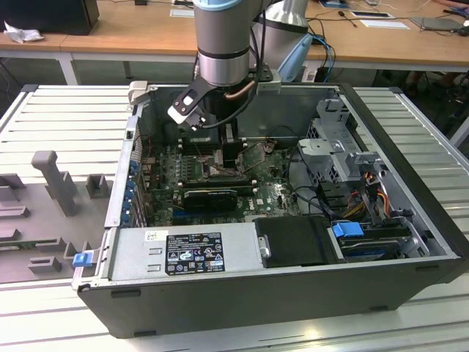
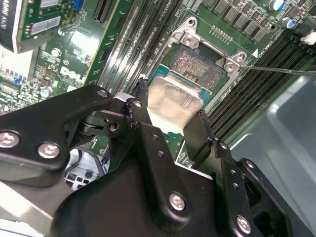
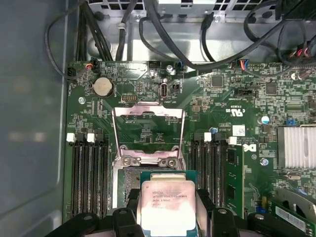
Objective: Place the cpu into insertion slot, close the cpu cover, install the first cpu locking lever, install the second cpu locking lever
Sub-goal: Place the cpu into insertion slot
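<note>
Jaws pinch the cpu point(image 3: 167, 205) by opposite edges, lower centre of the first wrist view, partly over the open insertion slot point(image 3: 129, 180), cpu cover point(image 3: 148, 109) flipped up; best kept level, corners aligned, no pressing.

The cpu point(image 3: 165, 205) over the open insertion slot point(image 2: 200, 66), the cpu cover point(image 3: 148, 111) swung up
The square chip, silvery-grey face up with a green rim, is clamped between the hand's point(image 2: 168, 113) 2 black fingers and overlaps 1 edge of the socket; the brownish-gold centre lies bare inside its silver-edged frame, and the thin cover stands open on the side away from the chip
</note>
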Motion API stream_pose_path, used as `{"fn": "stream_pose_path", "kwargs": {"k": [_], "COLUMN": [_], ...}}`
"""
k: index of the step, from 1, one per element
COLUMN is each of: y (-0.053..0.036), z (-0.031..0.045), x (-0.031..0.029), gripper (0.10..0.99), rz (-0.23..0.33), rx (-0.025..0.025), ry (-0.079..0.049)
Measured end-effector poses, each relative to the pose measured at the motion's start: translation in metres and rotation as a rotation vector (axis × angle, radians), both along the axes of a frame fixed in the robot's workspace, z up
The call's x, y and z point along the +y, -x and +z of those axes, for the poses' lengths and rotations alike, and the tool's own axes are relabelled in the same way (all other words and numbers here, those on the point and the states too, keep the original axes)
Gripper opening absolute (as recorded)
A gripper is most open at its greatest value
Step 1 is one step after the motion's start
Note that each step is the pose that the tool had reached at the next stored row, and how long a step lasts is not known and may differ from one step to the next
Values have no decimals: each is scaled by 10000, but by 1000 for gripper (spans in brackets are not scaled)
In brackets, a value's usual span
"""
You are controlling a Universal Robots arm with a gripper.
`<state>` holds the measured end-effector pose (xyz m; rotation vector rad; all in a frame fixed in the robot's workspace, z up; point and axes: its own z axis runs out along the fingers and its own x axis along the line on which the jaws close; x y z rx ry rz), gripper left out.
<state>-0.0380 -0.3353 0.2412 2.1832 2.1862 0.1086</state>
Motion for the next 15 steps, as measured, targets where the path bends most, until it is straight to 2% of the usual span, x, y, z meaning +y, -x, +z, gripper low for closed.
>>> {"fn": "stream_pose_path", "kwargs": {"k": [8,10,11,13,15], "y": [10,26,39,73,74], "z": [-22,-29,-59,-216,-254], "x": [8,32,78,127,131], "gripper": [529,529,529,529,529], "rz": [-1,-4,-10,-29,-32], "rx": [4,4,4,4,5], "ry": [0,2,0,0,0]}}
